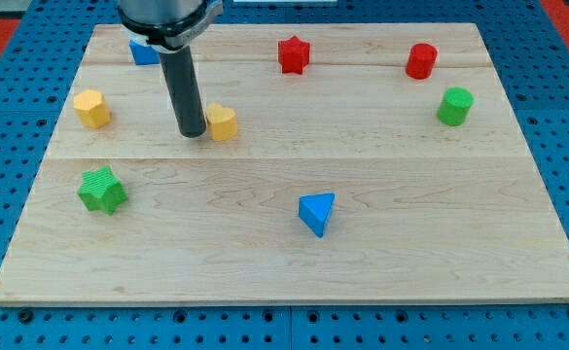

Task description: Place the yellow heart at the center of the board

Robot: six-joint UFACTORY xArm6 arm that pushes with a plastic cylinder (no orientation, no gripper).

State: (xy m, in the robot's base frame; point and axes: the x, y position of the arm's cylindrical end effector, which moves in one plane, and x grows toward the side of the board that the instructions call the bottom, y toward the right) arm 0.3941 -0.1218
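The yellow heart (223, 122) lies on the wooden board (284, 243), left of the board's middle and a little toward the view's top. My tip (192, 133) rests on the board right at the heart's left side, touching or nearly touching it. The dark rod rises from there to the arm's body at the view's top.
A yellow hexagon-like block (91, 108) sits at the left, a green star (102, 189) below it. A blue block (143, 52) is partly hidden behind the arm. A red star (293, 54), red cylinder (421, 60), green cylinder (454, 106) and blue triangle (317, 212) also lie about.
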